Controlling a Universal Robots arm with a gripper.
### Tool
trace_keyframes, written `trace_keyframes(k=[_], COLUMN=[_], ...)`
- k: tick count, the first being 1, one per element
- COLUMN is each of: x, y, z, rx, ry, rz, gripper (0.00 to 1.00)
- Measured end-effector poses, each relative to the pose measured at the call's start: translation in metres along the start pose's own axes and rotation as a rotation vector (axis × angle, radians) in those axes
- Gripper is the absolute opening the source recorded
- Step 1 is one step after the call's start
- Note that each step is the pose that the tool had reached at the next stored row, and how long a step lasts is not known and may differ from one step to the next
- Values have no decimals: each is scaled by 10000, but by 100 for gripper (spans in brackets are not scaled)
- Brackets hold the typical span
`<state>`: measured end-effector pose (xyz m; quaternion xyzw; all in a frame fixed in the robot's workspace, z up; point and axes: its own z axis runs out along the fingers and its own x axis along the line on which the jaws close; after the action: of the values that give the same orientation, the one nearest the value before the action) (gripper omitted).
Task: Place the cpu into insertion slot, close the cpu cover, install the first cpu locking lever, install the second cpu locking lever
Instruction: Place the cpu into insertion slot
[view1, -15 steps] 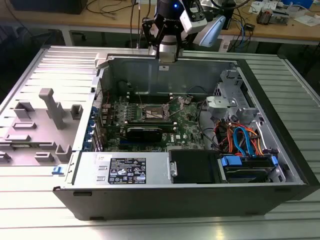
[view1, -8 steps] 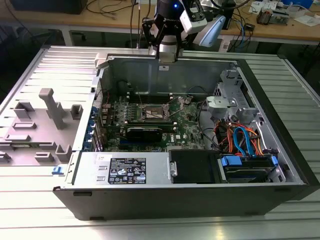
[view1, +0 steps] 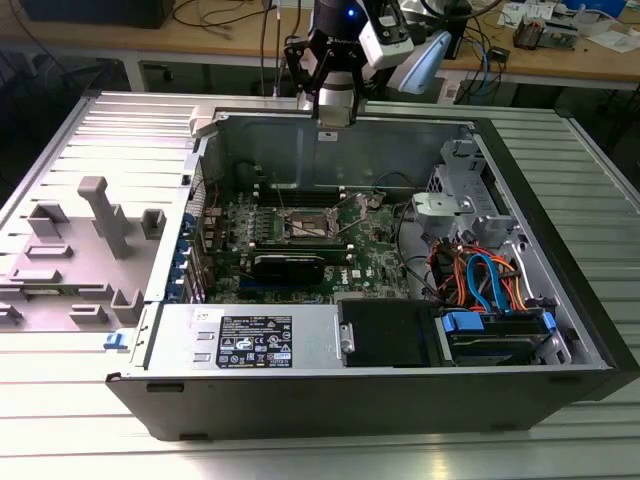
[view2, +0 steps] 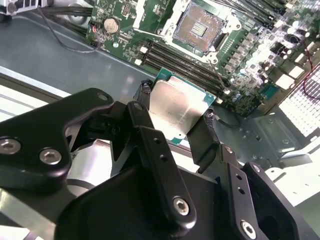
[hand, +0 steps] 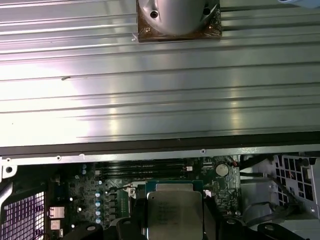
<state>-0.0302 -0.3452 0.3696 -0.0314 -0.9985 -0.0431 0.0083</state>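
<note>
My gripper (view1: 336, 104) hangs over the back wall of the open computer case (view1: 300, 140), above the motherboard. It is shut on the cpu (view2: 175, 112), a flat silver square with a green edge held between the two black fingers (view2: 204, 137); in the first wrist view the cpu (hand: 175, 215) sits the same way between them. The insertion slot (view2: 197, 27) lies open on the board below, a dark square with a silver rim, also seen in the exterior view as the insertion slot (view1: 310, 225). I cannot pick out the cpu cover from the socket's metal frame.
Long black memory slots (view2: 185, 62) run beside the socket. A black drive box (view1: 390, 330), orange and blue cables (view1: 480, 275) and a grey metal cage (view1: 460, 190) fill the case toward the exterior view's right. Grey plastic fixtures (view1: 100, 215) stand on the ribbed table (hand: 150, 90).
</note>
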Motion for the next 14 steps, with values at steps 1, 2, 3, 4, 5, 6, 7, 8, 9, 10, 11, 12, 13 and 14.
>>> trace_keyframes(k=[1,2,3,4,5,6,7,8,9,10,11,12,13,14], x=[0,0,-1,-2,-3,-3,-3,-4,-4,-4,-4,-5,-5,-5], y=[-2,-7,-25,-43,-52,-63,-68,-72,-75,-77,-78,-79,-81,-81], z=[2,4,3,2,2,2,2,3,4,5,5,6,7,7], rx=[1,0,5,13,21,30,31,29,27,26,25,24,23,23], ry=[-9,-16,-17,-18,-18,-19,-21,-30,-40,-48,-53,-60,-66,-66], rz=[108,171,188,189,189,190,218,312,439,530,593,682,745,748], gripper=[55,55,55,55,55,55,55,55,55,55,55,55,55,55])
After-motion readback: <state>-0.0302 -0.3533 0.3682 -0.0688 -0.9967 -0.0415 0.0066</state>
